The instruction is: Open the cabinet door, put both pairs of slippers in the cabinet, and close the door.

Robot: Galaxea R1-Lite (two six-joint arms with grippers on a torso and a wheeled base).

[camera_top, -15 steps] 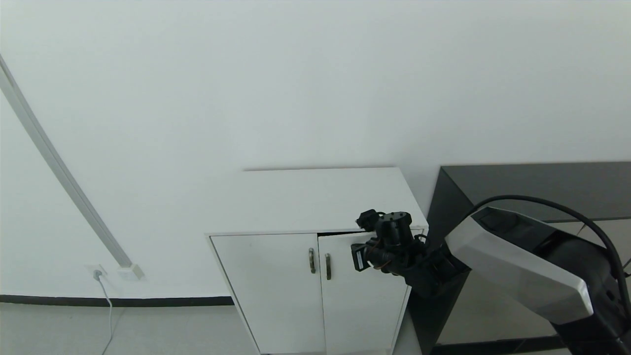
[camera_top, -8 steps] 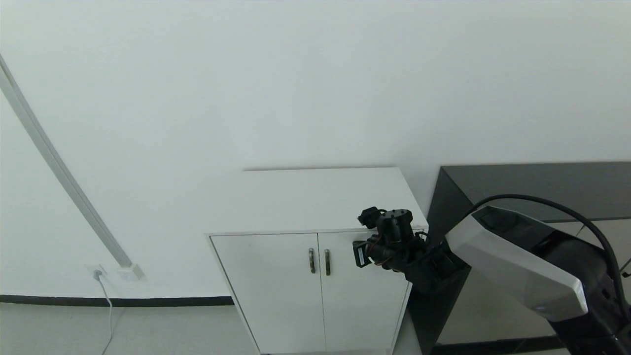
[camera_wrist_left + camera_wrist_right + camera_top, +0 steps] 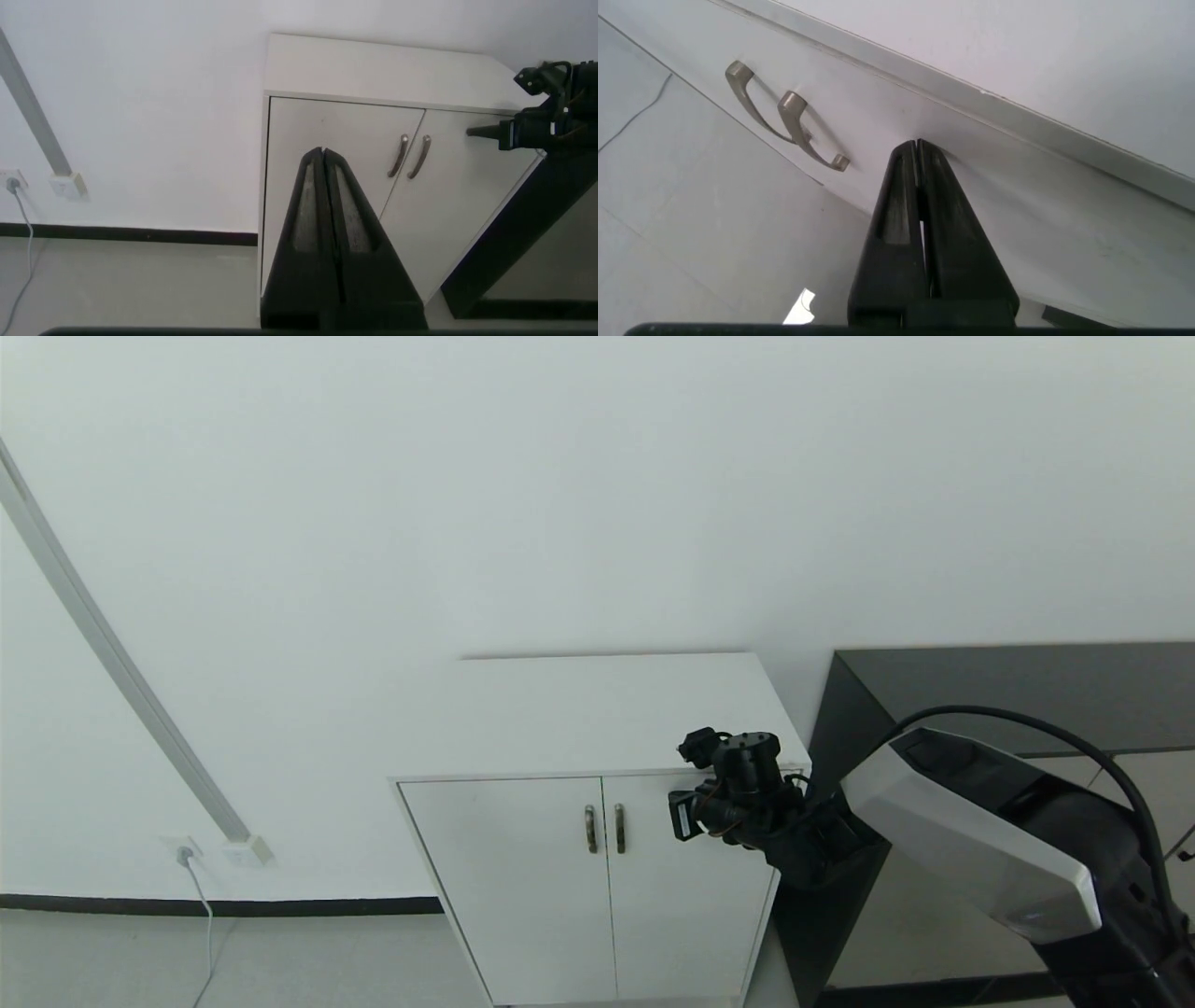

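The white cabinet stands against the wall with both doors flush. Its two metal handles sit side by side at the middle seam. My right gripper is shut, with its fingertips against the upper part of the right door, to the right of the handles. The right wrist view shows the shut gripper touching the door just below the top edge, with the handles off to one side. My left gripper is shut on nothing and held back from the cabinet, facing the left door.
A dark cabinet stands tight against the white one's right side. A wall socket with a cable and a slanted conduit are on the wall to the left. Bare floor lies left of the cabinet.
The right door stood slightly ajar a second ago and is now flush. My right gripper moved a little toward the cabinet with it.
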